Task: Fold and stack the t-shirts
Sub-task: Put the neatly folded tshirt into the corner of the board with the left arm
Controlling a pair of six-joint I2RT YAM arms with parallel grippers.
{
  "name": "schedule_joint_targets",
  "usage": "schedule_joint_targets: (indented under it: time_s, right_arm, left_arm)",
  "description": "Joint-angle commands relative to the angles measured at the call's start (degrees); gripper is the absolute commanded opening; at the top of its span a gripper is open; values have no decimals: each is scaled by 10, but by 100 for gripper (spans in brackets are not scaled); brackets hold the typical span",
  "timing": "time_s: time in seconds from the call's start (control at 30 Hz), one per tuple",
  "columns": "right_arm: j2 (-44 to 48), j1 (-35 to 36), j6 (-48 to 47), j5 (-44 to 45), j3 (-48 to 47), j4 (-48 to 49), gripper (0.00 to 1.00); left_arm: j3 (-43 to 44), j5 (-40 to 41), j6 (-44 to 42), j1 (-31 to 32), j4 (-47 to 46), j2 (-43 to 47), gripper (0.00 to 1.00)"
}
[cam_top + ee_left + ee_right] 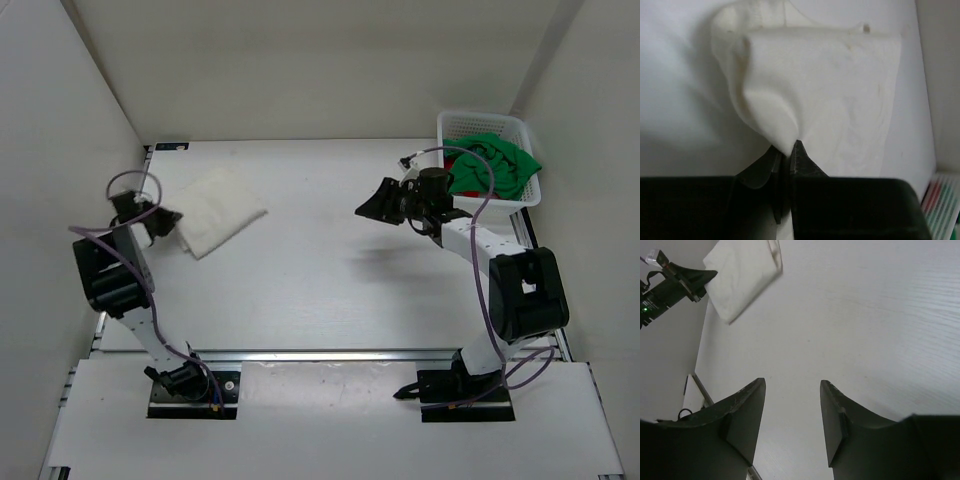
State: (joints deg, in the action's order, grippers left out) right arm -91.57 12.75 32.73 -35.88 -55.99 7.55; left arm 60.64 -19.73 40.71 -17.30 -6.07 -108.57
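A folded white t-shirt (218, 210) lies at the table's far left. My left gripper (170, 218) is shut on its near-left edge, where the cloth (810, 95) bunches up into a pinch between the closed jaws (789, 146). The green t-shirt (495, 168) is heaped in the white mesh basket (485, 124) at the far right, with a bit of the red t-shirt (452, 163) showing beneath it. My right gripper (372, 205) hangs open over bare table in the middle right, nothing between its fingers (792, 385). The white shirt (742, 275) shows far off in the right wrist view.
White walls close the table in on the left, back and right. The left arm's wrist (670, 287) reaches to the shirt's edge. A metal rail (330, 353) runs along the table's near edge.
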Motion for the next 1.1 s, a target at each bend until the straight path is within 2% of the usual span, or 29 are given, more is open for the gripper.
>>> schedule_joint_targets:
  time_s: [0.0, 0.03, 0.1, 0.27, 0.5, 0.6, 0.73, 0.77, 0.83, 0.87, 0.9, 0.97, 1.0, 1.03, 1.07]
  right_arm:
    - [-14, 27, -5, -28, -11, 40, 46]
    - [-11, 34, -10, -26, -6, 37, 45]
    - [-8, 47, -7, -26, -2, 40, 46]
    - [-1, 89, -27, -20, 3, 28, 45]
    - [7, 119, -45, -12, 29, 18, 45]
    - [-3, 112, -55, -4, 25, -11, 46]
    - [-22, 108, -57, -10, 30, -9, 46]
    - [-29, 111, -57, -13, 30, -8, 45]
    - [-39, 111, -53, -18, 26, 0, 47]
    - [-46, 112, -52, -23, 27, 1, 49]
    - [-47, 118, -54, -25, 21, 1, 50]
    - [-43, 123, -60, -24, 17, -5, 52]
    - [-44, 128, -63, -21, 18, -7, 54]
    - [-39, 130, -64, -21, 18, -10, 55]
    - [-35, 133, -66, -17, 20, -9, 56]
  left_arm:
    - [-90, -7, 62, -64, -42, 56, 0]
    - [-104, -7, 71, -87, -74, 60, 1]
    - [-127, -1, 87, -93, -103, 56, 3]
    - [-69, 20, 105, -85, -98, -7, 3]
    - [11, 65, 221, -56, -161, -102, 3]
    - [64, 79, 244, -55, -162, -142, 2]
    - [75, 100, 239, -66, -182, -132, 4]
    - [58, 101, 235, -71, -191, -121, 9]
    - [22, 110, 232, -77, -234, -89, 28]
    - [0, 110, 231, -82, -242, -80, 33]
    - [-10, 106, 224, -80, -255, -62, 42]
    - [-46, 114, 207, -79, -258, -27, 52]
    - [-56, 127, 192, -75, -248, -2, 75]
    - [-58, 143, 182, -67, -227, 28, 85]
    - [-61, 167, 150, -63, -221, 43, 89]
